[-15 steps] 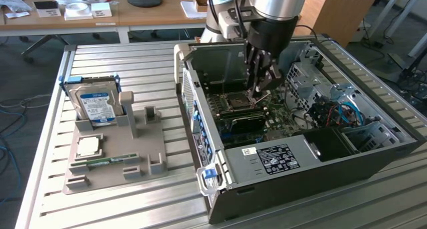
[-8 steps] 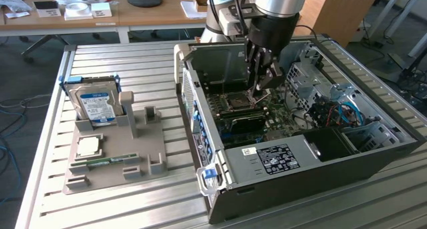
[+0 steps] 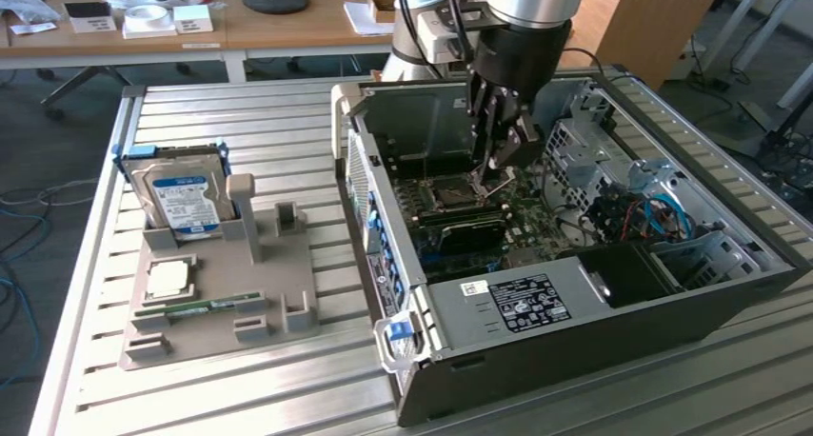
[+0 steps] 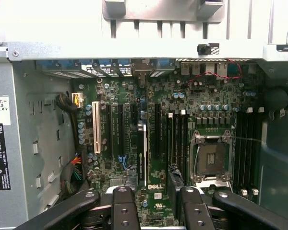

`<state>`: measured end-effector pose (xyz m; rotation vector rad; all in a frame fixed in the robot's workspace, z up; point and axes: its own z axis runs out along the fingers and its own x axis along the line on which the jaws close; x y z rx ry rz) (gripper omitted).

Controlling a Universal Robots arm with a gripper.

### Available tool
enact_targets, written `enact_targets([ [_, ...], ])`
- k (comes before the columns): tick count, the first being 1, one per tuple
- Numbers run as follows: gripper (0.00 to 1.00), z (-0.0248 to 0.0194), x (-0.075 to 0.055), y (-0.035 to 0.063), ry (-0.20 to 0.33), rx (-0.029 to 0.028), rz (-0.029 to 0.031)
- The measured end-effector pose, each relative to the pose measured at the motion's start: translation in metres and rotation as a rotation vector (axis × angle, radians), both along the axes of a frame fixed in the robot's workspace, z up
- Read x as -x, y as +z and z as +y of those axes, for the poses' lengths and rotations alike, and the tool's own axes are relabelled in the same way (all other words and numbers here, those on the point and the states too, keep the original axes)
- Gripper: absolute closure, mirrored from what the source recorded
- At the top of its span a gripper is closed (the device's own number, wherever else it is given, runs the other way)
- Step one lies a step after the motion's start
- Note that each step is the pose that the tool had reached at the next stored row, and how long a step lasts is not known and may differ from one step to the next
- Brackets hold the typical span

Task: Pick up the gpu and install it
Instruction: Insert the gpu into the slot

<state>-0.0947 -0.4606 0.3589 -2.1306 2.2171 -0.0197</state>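
While our hand (image 3: 498, 165) hangs released and empty inside the computer case (image 3: 711, 303), we see the motherboard (image 4: 149, 143) directly beneath it. Its fingers (image 4: 125, 211) grasp nothing.

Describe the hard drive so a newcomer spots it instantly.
Find the open computer case; on the exterior view's left of it sits a grey holder. The hard drive stands at its far end, the only silver box with a blue label.
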Motion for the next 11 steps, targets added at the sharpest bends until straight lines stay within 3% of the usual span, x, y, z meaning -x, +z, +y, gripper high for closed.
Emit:
enact_targets([
  [11, 0.6, 0.0, 0.0, 0.0, 0.0, 0.0, 0.0],
])
